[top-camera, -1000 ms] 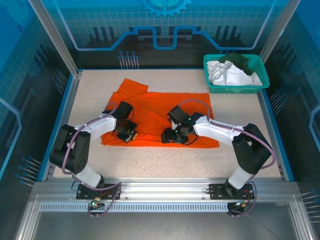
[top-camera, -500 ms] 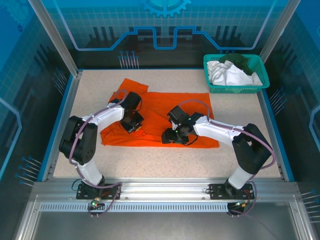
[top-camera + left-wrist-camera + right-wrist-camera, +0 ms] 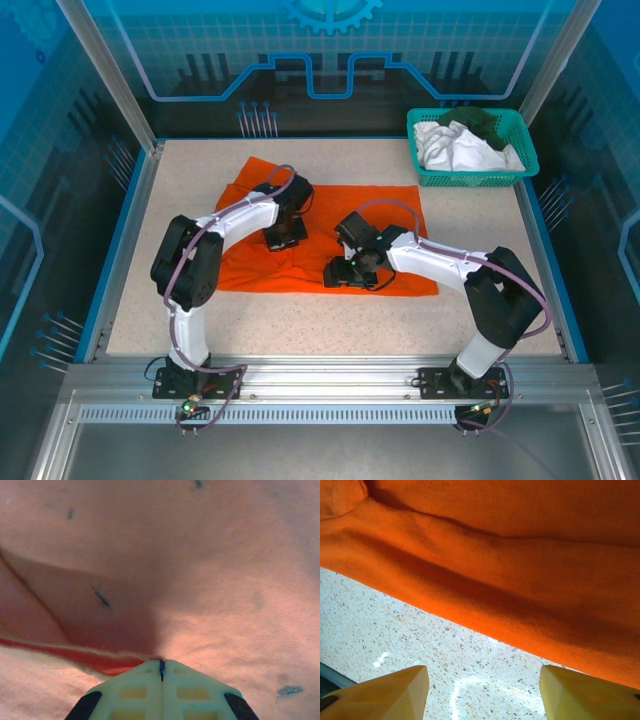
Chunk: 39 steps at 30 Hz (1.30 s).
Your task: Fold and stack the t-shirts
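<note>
The left gripper pinches a fold of the orange t-shirt spread on the table; the right gripper hovers jaws apart over its near hem — thin fabric may slip free mid-fold

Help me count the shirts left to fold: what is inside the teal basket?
Inside the teal basket lie crumpled white fabric and, toward the back, dark green fabric. How many shirts that makes, and anything beneath them, is covered.
</note>
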Available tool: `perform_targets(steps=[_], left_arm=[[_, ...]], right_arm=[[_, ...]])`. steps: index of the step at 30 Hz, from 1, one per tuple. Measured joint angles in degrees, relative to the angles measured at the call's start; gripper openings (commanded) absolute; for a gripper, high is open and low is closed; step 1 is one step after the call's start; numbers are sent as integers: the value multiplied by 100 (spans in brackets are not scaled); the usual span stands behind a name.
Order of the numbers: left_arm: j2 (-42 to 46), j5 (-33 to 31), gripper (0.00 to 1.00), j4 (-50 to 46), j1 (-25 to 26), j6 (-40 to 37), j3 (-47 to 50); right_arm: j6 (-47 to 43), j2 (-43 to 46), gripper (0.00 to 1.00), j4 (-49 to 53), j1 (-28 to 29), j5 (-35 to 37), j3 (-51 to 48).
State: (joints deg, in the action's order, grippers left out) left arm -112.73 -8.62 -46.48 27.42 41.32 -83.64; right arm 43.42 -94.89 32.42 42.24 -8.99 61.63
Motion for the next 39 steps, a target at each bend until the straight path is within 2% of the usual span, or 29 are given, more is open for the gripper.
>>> perform_targets(steps=[4,5,7,10,14,19,22,26,28,31,34,39], left_arm=[[-245,-212,0,-50,186,-457,-264],[-297,-251,3,-68,223,-575,-330],[-417,-297,12,-90,284,-833,-450],[-584,-417,38,-127,358,-1167,-647],[-595,-601,60,-166,393,-1423,-798],[-306,-726,68,-330,245,-1458,-844],[229,-699,67,-374,-48,-1368,-789],[1399,-483,46,-199,-529,-1058,-164],[2046,-212,38,-9,-739,-852,503],[2564,299,35,315,-973,-514,1622],[2509,765,35,581,-1156,-236,2538],[2319,962,37,699,-1217,9,3200]], right_arm=[[2,4,62,33,0,0,0],[2,7,62,50,0,2,0],[2,22,62,72,0,13,-2],[2,63,62,116,-2,24,-2],[4,146,63,144,-2,66,-26],[28,330,63,186,-24,116,-129],[96,481,63,221,-92,160,-243],[284,785,60,232,-380,240,-599],[422,946,57,240,-645,282,-835],[599,1154,55,221,-1084,302,-1211],[721,1241,54,225,-1467,295,-1497],[828,1239,54,181,-1851,291,-1672]])
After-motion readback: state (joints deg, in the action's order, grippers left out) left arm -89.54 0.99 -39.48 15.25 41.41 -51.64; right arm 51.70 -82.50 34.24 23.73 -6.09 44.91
